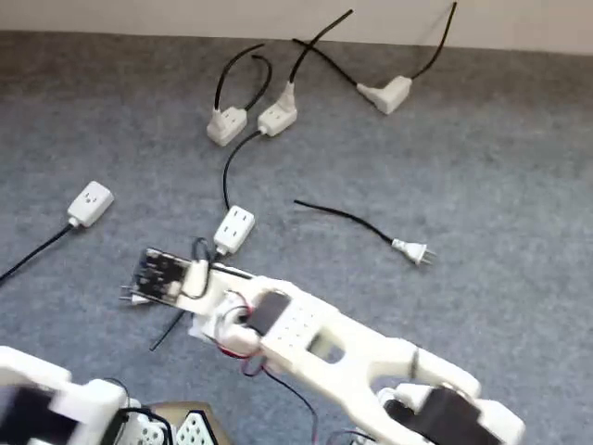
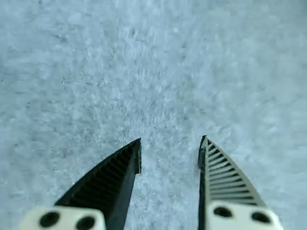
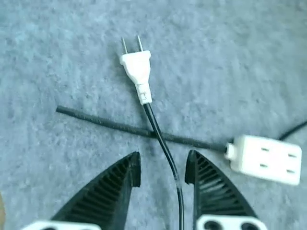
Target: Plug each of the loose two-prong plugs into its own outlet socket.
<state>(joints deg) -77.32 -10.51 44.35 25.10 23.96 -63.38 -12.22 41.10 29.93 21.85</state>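
Grey, fuzzy carpet (image 2: pixel 144 57) lay under my left gripper (image 2: pixel 170 146), its ribbed jaws parted and holding nothing. Five blocky white outlet sockets (image 1: pixel 90 203) dotted it. Two white two-prong plugs lay loose: the near plug (image 3: pixel 135 67) just beyond my right gripper (image 3: pixel 163 167), which was open astride its black cord (image 3: pixel 168 158), and the far plug (image 1: pixel 412 250) farther right.

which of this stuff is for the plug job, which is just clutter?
Job: plug ahead of right gripper; second plug; near socket; second socket; white cord ends at back.
Lying about: carpet; brown sheet at arms' bases.
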